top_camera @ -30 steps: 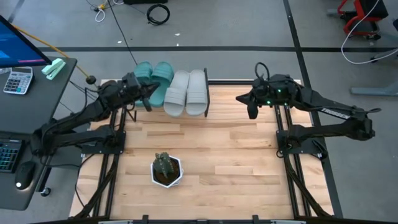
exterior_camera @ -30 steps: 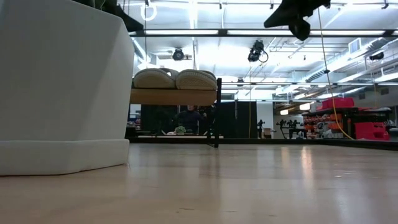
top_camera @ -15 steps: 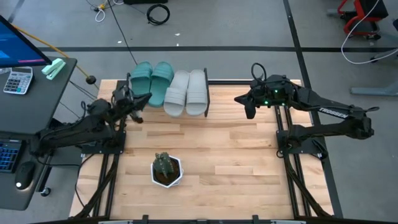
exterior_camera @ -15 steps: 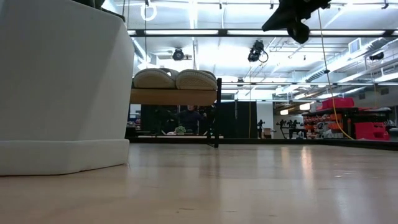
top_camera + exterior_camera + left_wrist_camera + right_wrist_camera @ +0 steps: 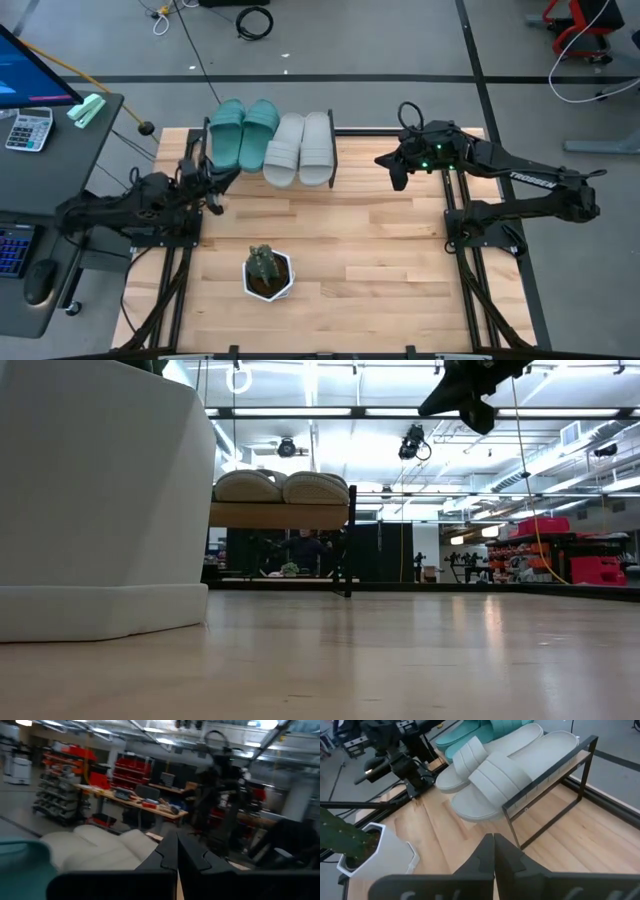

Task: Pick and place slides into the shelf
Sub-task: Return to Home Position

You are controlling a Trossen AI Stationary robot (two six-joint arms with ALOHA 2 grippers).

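Note:
All of the slides lie side by side, soles down, on the shelf (image 5: 332, 150) at the table's far edge. The two teal slides (image 5: 243, 130) are on the left and the two grey slides (image 5: 300, 148) on the right. In the low view the grey slides (image 5: 283, 487) rest on the wooden top board (image 5: 280, 515). My left gripper (image 5: 220, 177) is shut and hangs just near-left of the shelf, touching nothing. My right gripper (image 5: 396, 176) is also shut and hovers high to the right of the shelf, holding nothing. The right wrist view shows the grey slides (image 5: 492, 775).
A small plant in a white pot (image 5: 268, 273) stands near the middle of the table's near half and fills the left of the low view (image 5: 100, 500). Bare wooden tabletop (image 5: 380, 250) lies between pot, shelf and right arm. A desk with a calculator (image 5: 28, 128) stands left of the table.
My left gripper has drawn back from the teal slides at the shelf's left end, toward the table's near-left, and the arm has folded lower. My right gripper has drifted slightly toward the shelf. The slides have stayed in place.

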